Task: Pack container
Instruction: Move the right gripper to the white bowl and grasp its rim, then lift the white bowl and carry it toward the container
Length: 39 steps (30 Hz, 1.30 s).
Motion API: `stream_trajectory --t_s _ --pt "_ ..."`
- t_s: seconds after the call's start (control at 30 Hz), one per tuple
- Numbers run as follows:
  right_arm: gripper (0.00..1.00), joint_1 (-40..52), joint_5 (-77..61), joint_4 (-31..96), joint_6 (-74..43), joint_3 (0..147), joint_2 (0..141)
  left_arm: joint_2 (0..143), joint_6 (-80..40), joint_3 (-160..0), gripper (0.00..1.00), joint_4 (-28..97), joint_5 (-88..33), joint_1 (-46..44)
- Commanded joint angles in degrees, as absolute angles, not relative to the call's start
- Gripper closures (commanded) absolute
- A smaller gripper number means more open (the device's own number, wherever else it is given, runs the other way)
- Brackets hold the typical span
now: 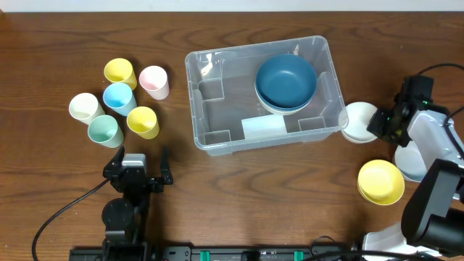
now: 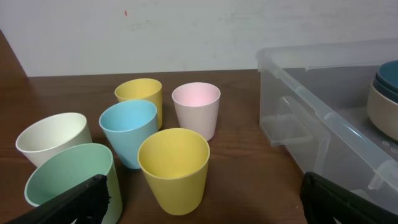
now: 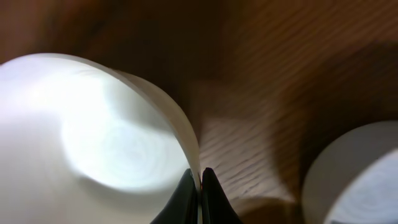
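The clear rectangular container stands mid-table, with a blue bowl nested on a pale bowl in its right half. Its near wall fills the right of the left wrist view. Just right of the container sits a white bowl. My right gripper is at that bowl's right rim. In the right wrist view the two fingertips are pinched on the thin rim of the white bowl. My left gripper is open near the table's front left, holding nothing, and faces the cups.
Several cups stand left of the container: yellow, pink, blue, white, green and yellow. A yellow bowl and a pale bowl lie at the right, partly under the right arm.
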<state>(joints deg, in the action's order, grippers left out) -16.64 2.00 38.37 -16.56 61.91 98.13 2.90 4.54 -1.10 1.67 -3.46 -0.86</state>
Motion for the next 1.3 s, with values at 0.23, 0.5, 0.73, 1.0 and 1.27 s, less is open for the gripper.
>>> stream_trajectory --t_s 0.23,0.5,0.73,1.0,1.27 --pt "0.99 -16.58 3.55 44.8 -17.93 73.91 91.92 2.92 4.69 -0.27 0.02 3.84 -3.55 -0.91" --pt "0.99 -15.92 -8.21 46.54 -17.69 80.44 83.24 2.92 4.71 -0.27 0.02 3.84 -3.55 -0.91" --pt "0.99 -8.01 -22.72 37.89 -21.26 80.66 78.32 2.92 4.69 -0.27 0.02 3.84 -3.53 -0.91" --pt "0.99 12.4 -12.45 30.52 -23.73 80.68 82.72 2.92 4.69 -0.27 0.02 3.84 -3.55 -0.91" --pt "0.99 24.38 -7.49 27.92 -23.68 81.17 93.6 2.92 4.69 -0.27 0.02 3.84 -3.55 -0.91"
